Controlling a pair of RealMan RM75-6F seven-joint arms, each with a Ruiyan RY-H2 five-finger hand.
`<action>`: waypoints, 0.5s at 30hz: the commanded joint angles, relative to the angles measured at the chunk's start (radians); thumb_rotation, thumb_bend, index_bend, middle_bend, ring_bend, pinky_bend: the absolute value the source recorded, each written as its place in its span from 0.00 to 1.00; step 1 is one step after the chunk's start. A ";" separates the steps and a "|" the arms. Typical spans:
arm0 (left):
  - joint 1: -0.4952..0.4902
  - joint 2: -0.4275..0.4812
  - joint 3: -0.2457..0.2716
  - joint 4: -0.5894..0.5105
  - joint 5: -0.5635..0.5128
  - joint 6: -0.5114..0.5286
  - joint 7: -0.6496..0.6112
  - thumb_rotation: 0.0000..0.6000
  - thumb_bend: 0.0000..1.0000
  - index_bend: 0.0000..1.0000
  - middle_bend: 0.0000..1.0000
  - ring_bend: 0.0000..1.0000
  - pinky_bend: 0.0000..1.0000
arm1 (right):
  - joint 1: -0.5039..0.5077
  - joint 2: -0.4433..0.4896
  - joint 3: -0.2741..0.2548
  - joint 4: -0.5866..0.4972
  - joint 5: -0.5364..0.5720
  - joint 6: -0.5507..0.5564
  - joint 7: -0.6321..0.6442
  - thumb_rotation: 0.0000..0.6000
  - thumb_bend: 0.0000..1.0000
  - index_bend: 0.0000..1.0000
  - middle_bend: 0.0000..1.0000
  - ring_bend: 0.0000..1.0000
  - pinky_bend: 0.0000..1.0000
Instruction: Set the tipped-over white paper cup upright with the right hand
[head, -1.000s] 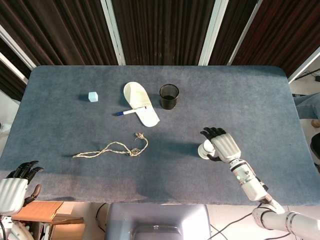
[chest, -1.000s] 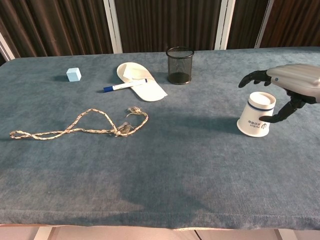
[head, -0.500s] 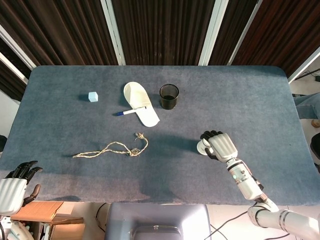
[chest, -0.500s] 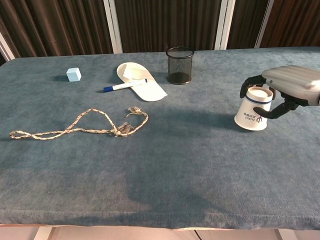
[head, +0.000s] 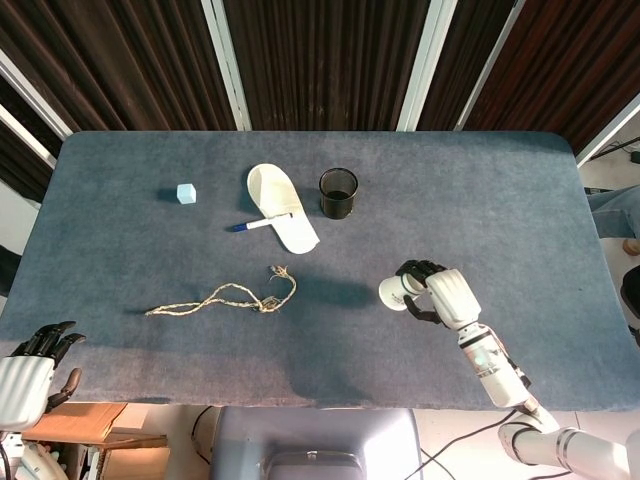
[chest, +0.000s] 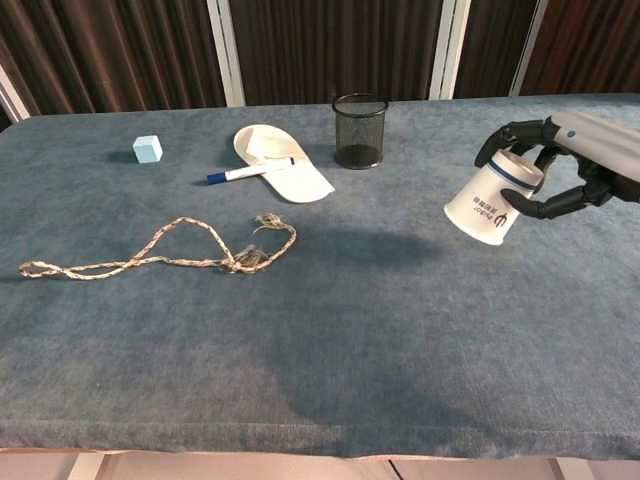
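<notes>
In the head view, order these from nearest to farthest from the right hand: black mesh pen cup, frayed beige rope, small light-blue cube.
From the right hand:
1. Black mesh pen cup, up and left of it.
2. Frayed beige rope, to its left, mid-table.
3. Small light-blue cube, far left, toward the back.

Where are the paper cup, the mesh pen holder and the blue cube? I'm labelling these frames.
white paper cup (chest: 486, 207): chest view, on its printed side wall.
black mesh pen holder (chest: 359, 135): chest view, on its front wall.
light blue cube (head: 185, 193): head view, on its top face.
</notes>
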 joint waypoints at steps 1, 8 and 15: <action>0.000 0.000 -0.001 0.001 -0.002 0.000 -0.003 1.00 0.39 0.33 0.19 0.18 0.41 | -0.002 -0.093 -0.037 0.205 -0.061 0.049 0.325 1.00 0.72 0.56 0.44 0.45 0.57; 0.002 0.001 0.000 0.003 0.001 0.004 -0.005 1.00 0.39 0.33 0.19 0.18 0.41 | 0.000 -0.150 -0.088 0.393 -0.093 0.043 0.516 1.00 0.72 0.53 0.44 0.41 0.53; 0.002 0.001 0.000 0.002 0.005 0.007 -0.005 1.00 0.39 0.33 0.19 0.18 0.41 | -0.005 -0.090 -0.124 0.393 -0.102 0.010 0.469 1.00 0.72 0.49 0.41 0.35 0.46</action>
